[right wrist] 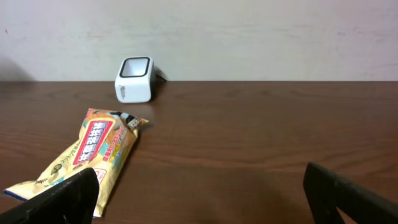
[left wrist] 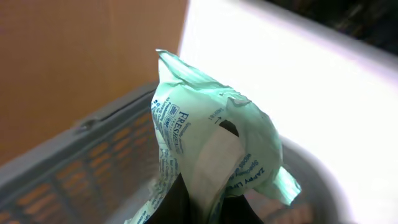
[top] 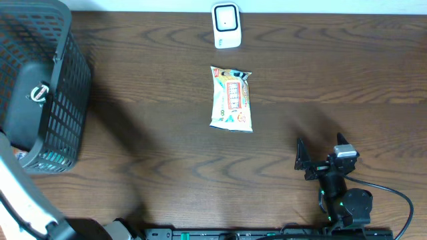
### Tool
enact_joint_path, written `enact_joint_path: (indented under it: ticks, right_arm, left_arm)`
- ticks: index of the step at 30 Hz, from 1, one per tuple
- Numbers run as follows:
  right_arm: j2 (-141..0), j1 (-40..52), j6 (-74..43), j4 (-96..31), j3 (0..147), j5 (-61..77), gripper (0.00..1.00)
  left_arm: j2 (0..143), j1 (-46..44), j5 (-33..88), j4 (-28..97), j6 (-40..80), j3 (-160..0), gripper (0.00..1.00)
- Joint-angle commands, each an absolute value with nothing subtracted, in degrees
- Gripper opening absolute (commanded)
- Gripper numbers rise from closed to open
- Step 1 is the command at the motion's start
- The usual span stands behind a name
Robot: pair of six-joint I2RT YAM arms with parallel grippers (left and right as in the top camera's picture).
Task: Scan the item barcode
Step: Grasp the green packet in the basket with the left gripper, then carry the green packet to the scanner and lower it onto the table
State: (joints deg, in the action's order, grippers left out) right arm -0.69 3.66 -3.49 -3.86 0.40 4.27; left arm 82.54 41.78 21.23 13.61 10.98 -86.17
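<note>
your left hand (left wrist: 208,208) is closed on a pale green pack (left wrist: 214,149). the left wrist view shows the dark fingers (left wrist: 174,205) pinching its lower part, and the pack stands up crumpled, with its printed side and a white strip facing the camera. behind and below it you can see the grey slatted wall of the basket (left wrist: 74,155), so the pack hangs over the basket and not over the open tabletop (top: 167,153). from overhead the basket sits at the far left edge, and you can't make out the pack clearly there. your right hand (top: 321,152) is wide open and holds nothing. it sits low near the front right of the tabletop, and both fingers (right wrist: 62,199) frame the bottom corners of the right wrist view. a yellow snack packet (top: 231,99) lies flat near the middle of the tabletop, well apart from both hands, with its long side pointing toward the white scanner (top: 226,25). the scanner stands at the back edge, near the packet's top end but not touching it, its dark window tilted upward.
</note>
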Motion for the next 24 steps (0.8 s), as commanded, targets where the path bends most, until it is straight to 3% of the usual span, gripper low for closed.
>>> enact_joint_path:
  ticks: [1,13,24]
  right_arm:
    - [-0.4,3.3,-3.6,-4.1,0.4,4.5,0.99]
    - [-0.4,3.3,-3.6,-4.1,0.4,4.5,0.99]
    - [-0.4,3.3,-3.6,-4.1,0.4,4.5,0.99]
  left_arm:
    - [79.0,41.1,31.3,12.2,22.4,-87.1,0.07]
    - [75.8,23.7,32.0,14.7,25.2,-87.1,0.07]
    - [78.0,2.6,4.6,28.5,25.2,-87.1,0.08]
